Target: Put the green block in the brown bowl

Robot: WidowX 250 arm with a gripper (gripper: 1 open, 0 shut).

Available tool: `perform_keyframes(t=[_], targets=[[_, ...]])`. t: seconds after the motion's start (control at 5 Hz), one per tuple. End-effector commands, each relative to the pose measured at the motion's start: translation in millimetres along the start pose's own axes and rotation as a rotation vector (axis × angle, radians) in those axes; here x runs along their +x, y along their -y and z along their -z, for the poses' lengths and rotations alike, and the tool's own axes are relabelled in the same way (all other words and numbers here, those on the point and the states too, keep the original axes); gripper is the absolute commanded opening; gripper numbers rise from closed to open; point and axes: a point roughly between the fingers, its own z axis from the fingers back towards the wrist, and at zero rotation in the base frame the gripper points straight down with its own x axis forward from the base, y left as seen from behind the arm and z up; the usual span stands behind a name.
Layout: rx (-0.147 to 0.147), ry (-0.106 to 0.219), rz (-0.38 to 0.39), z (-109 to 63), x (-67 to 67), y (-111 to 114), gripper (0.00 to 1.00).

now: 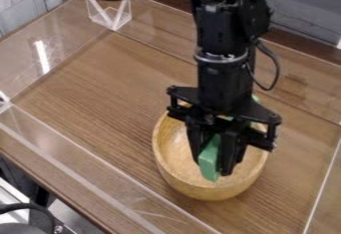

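Note:
The brown bowl (166, 150) sits on the wooden table at lower centre, round and light wood. My black gripper (217, 167) points steeply down into it. Its two fingers are shut on the green block (212, 156), which stands nearly upright between them, inside the bowl's rim. The block's lower end is close to the bowl's floor; whether it touches I cannot tell. The far part of the bowl is hidden behind the gripper's body.
The wooden tabletop (107, 79) is enclosed by low clear plastic walls (54, 143). A small clear triangular stand (110, 14) stands at the back left. Black cabling (27, 218) lies outside the front left wall.

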Motion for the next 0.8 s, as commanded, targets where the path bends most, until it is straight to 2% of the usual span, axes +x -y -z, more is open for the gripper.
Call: perform_keyframes(t=[0.0, 0.6], targets=[[-0.009, 0.027, -0.002, -4.5, 3.7, -0.6, 0.00], [-0.015, 0.025, -0.008, -1.0, 5.2, -2.7, 0.00]])
